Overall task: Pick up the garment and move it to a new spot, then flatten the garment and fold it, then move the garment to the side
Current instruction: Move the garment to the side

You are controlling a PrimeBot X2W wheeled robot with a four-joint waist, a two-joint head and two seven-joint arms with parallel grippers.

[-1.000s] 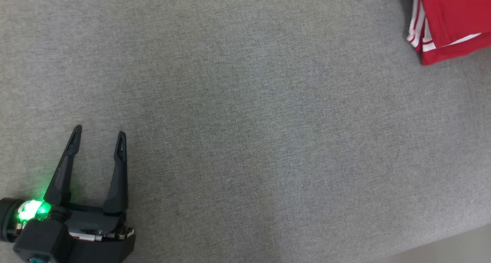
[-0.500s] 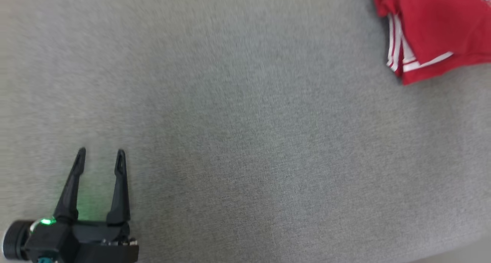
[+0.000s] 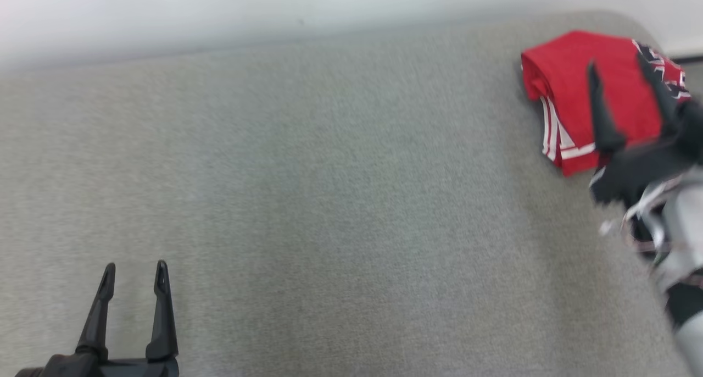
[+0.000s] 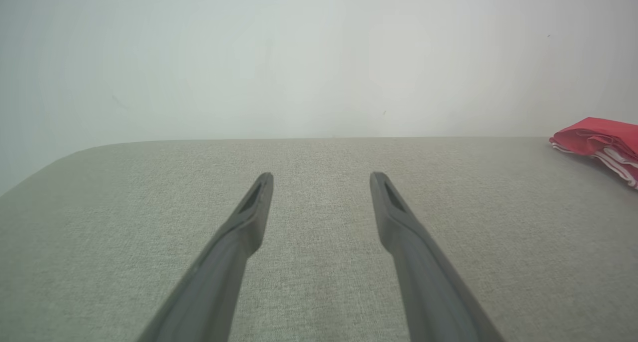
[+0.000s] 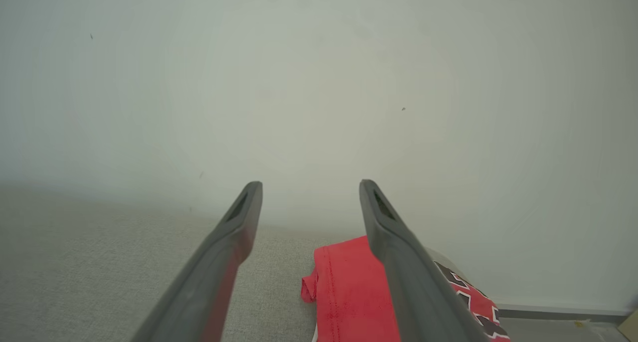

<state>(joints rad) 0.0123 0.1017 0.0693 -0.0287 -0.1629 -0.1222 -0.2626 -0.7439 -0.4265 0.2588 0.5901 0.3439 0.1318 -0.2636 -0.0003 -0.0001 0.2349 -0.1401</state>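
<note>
The folded red garment [image 3: 565, 86] lies at the desk's [image 3: 329, 201] far right corner. The head camera has tilted up, bringing in the right gripper [image 3: 615, 61], spread wide and empty, over the garment. The left gripper [image 3: 135, 265] rests wide near the left edge. The task looks finished.

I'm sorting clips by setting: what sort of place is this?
Likely a plain indoor room: a grey fabric-covered surface against a bare pale wall, with a folded red garment near its corner.

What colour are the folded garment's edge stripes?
White, on the red fabric garment; head view.
</note>
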